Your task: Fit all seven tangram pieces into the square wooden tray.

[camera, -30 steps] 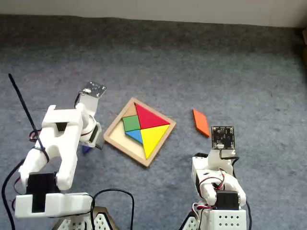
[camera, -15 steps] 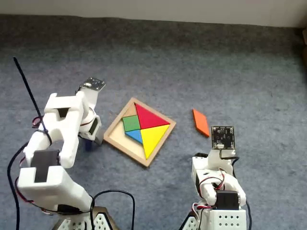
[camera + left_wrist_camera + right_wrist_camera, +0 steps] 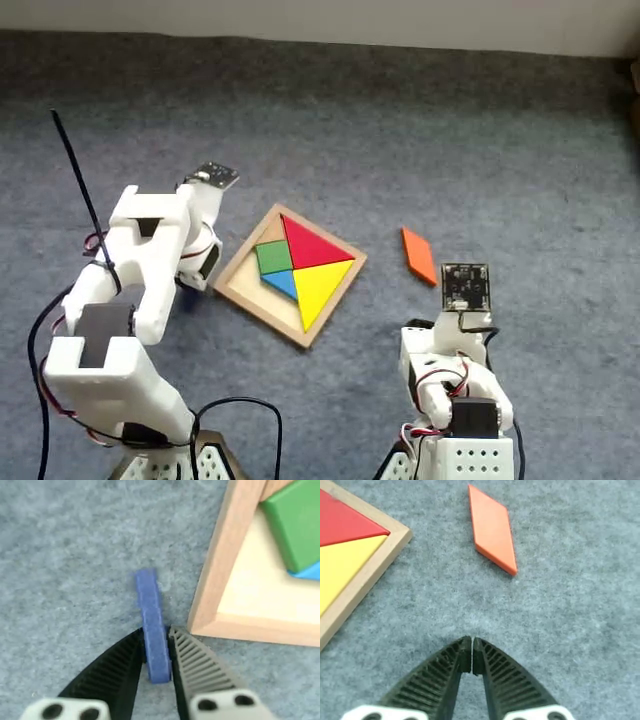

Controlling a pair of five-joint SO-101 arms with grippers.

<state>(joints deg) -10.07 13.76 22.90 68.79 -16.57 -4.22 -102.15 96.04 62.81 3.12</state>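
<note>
Because the dark blue piece [image 3: 150, 612] is a thin, stiff, light slab standing on edge, it will probably swivel or slip if pinched off-centre, so the flat faces near its middle look like the safest hold. The left gripper [image 3: 156, 652] is clamped across both of its faces, toward one end, just left of the wooden tray [image 3: 215, 577]. The tray holds a red triangle [image 3: 310, 245], a yellow triangle [image 3: 320, 285], a green square [image 3: 272, 257] and a light blue triangle [image 3: 283, 285], and its near-left strip is bare. The orange parallelogram [image 3: 492, 527] lies flat on the grey carpet [image 3: 450, 130] to the right, apart from the tray. The right gripper [image 3: 471, 655] is closed on nothing.
</note>
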